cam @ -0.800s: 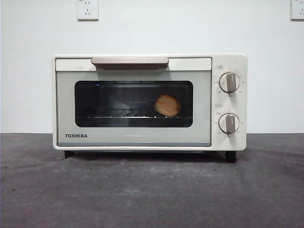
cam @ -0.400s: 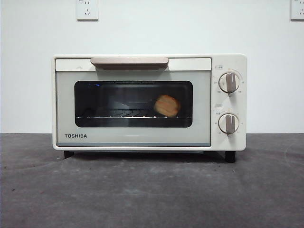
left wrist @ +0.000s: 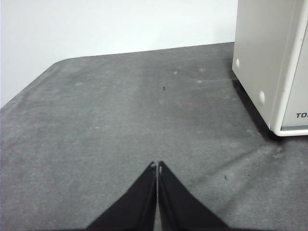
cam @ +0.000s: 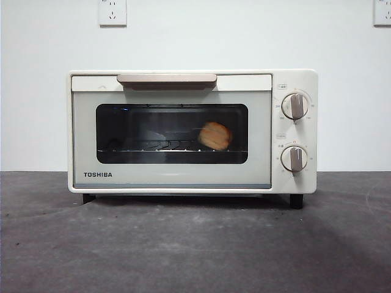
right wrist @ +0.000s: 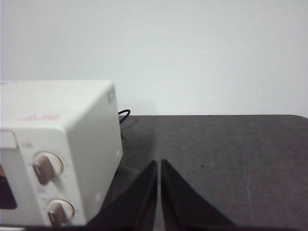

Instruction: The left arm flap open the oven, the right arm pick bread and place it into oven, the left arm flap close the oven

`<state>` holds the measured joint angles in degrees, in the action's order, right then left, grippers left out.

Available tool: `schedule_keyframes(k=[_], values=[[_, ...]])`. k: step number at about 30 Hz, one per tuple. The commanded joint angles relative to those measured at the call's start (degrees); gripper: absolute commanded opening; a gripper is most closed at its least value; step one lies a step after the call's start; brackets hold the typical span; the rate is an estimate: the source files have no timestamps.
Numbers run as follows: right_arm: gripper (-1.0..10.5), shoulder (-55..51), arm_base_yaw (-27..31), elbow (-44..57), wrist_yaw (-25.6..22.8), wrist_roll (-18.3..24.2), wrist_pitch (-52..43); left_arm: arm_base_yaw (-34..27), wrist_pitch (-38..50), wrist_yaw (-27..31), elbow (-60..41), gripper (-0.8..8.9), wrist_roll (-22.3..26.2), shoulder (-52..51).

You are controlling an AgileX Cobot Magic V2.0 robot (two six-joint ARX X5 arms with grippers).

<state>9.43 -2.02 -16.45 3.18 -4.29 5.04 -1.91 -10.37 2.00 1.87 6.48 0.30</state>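
Observation:
The cream-white oven stands in the middle of the dark table with its door closed. Through the dark glass window I see the golden-brown bread resting on the wire rack, toward the knob side. My left gripper is shut and holds nothing; it hovers over bare table beside the oven's side wall. Off to the side of the oven's knob end, my right gripper is shut and holds nothing. Neither arm shows in the front view.
Two beige knobs sit on the oven's right panel, and a beige bar handle runs along the door's top. A black cable trails behind the oven. White wall with sockets stands behind the table.

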Motion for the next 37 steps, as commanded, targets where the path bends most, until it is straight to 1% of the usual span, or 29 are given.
schedule_keyframes(k=[1, 6, 12, 18, 23, 27, 37], values=[[0.1, -3.3, 0.1, 4.7, -0.2, 0.4, -2.2, -0.1, 0.5, 0.2, -1.2, 0.12, -0.1, -0.1], [0.1, -7.2, 0.1, 10.1, -0.2, 0.2, -2.6, -0.1, 0.5, 0.2, -1.2, 0.12, -0.1, -0.1], [0.1, -9.2, 0.1, 13.6, -0.2, -0.3, -1.8, -0.1, 0.5, 0.2, -1.2, 0.12, -0.1, -0.1], [0.1, -9.2, 0.1, 15.4, -0.2, -2.8, 0.0, -0.1, 0.5, 0.2, -1.2, 0.12, -0.1, -0.1], [0.1, -9.2, 0.1, 15.8, -0.3, -4.1, 5.6, -0.1, 0.5, 0.2, -1.2, 0.12, -0.1, -0.1], [0.1, -9.2, 0.1, 15.8, -0.2, -5.2, 5.2, -0.1, 0.6, 0.2, -1.2, 0.12, -0.1, -0.1], [0.1, -9.2, 0.1, 15.8, -0.2, -5.2, 4.0, -0.1, 0.6, 0.2, -1.2, 0.12, -0.1, -0.1]])
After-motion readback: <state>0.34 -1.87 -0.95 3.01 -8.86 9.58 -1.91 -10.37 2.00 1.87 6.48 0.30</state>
